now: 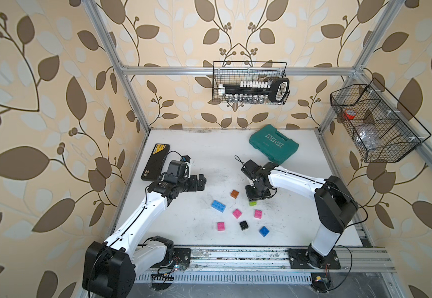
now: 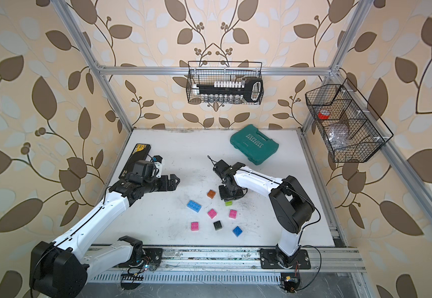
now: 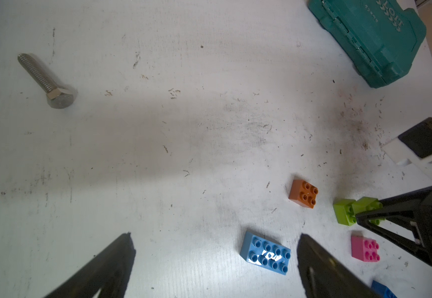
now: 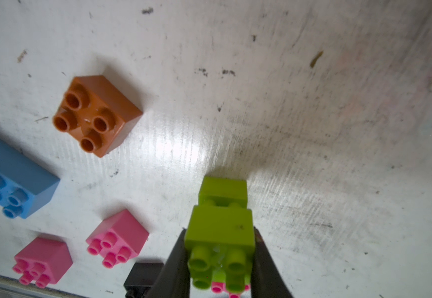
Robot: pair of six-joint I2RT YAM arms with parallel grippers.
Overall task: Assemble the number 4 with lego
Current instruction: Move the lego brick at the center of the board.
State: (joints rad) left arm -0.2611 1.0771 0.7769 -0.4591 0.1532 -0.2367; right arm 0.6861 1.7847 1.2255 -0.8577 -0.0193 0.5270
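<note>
Step in hand: first join of the build, lime on lime.
Right gripper [image 4: 220, 231]: jaws closed tight on the sides of the held lime brick [image 4: 217, 219], its studs facing the wrist camera.
Second lime brick [image 4: 222, 189]: directly beyond the held one and in line with it. Its studs show at the seam, so I judge the pair engaged but not fully seated. It appears to rest on the table [image 1: 184, 154], though contact is hard to confirm.
Left gripper [image 3: 215, 235]: jaws spread wide and holding nothing. It sits well apart from the join.
Loose lego: all lying singly on the table, studs up.
- orange brick [image 1: 234, 193], near the join
- long blue brick [image 1: 218, 206]
- pink bricks [image 1: 237, 213] [image 1: 258, 213] [image 1: 220, 226]
- black brick [image 1: 244, 225]
- small blue brick [image 1: 263, 231]
Number 4: not formed; only the lime pair is coming together.
Progress: early, with seven bricks unjoined.
Next move calls for: a straight push along the stud axis until the seam closes, with the edges kept square. A tilted press could pop the lower brick sideways. After that, release and fetch a neighbour, likely the orange.
</note>
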